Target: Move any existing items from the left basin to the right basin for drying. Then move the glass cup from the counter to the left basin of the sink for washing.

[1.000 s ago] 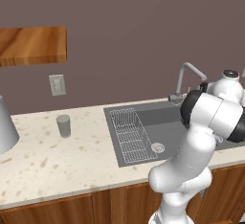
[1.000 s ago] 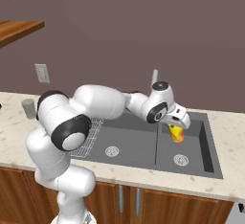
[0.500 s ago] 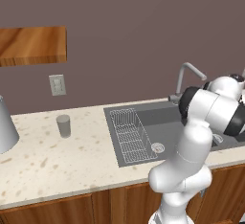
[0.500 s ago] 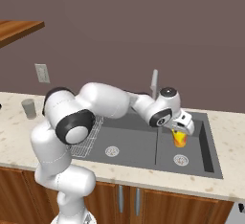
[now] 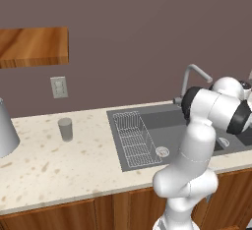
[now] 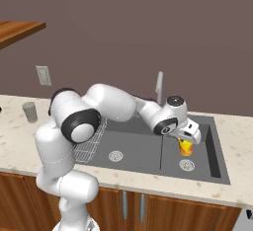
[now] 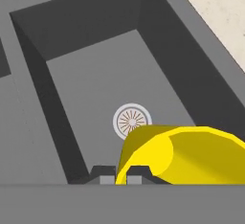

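My gripper (image 6: pixel 188 139) is shut on the existing item, a small yellow cup (image 6: pixel 185 147) with red-orange colouring, and holds it tilted above the floor of the right basin (image 6: pixel 200 162). In the hand view the yellow cup (image 7: pixel 182 155) lies large beside my gripper (image 7: pixel 117 174), over the right basin's round drain (image 7: pixel 132 121). The left basin (image 6: pixel 133 146) holds a wire rack (image 6: pixel 92 138) and a drain (image 6: pixel 116 156). The glass cup (image 5: pixel 65 129) stands upright on the counter (image 5: pixel 74 165), left of the sink; it is the glass cup (image 6: pixel 29 111) at the far left of the right base view.
A curved grey faucet (image 6: pixel 159 87) rises behind the sink. A large grey cone (image 5: pixel 5 130) stands at the counter's left end. A wall socket (image 5: pixel 58 87) and a wooden shelf (image 5: pixel 32 47) are above the counter.
The hand has carried the yellow cup slightly right and lower into the right basin. The grip has stayed shut.
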Motion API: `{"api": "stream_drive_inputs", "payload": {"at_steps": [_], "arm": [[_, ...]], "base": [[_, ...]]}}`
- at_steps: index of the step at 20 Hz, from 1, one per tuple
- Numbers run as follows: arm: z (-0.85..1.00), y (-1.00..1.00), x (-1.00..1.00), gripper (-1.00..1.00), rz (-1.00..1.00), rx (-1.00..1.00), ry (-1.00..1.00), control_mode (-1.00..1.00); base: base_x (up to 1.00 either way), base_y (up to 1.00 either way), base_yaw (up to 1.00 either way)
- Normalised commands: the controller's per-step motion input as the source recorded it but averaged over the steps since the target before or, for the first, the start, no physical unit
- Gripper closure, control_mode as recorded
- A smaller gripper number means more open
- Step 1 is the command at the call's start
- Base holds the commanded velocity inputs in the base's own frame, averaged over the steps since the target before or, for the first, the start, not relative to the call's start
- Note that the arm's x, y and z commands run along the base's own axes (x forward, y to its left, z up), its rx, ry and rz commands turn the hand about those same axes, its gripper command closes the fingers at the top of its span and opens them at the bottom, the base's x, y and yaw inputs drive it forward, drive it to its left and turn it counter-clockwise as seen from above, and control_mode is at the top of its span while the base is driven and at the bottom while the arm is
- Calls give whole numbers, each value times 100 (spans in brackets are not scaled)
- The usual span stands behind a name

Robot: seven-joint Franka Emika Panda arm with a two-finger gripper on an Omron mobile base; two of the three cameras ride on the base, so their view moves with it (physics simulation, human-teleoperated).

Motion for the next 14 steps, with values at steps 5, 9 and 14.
{"api": "stream_drive_inputs", "payload": {"at_steps": [5,9,14], "arm": [[-26,0,0,100,0,0,0,-100],[-21,0,0,100,0,1,0,-100],[-23,0,0,100,0,2,0,-100]], "base": [[0,0,0],[0,0,0],[0,0,0]]}}
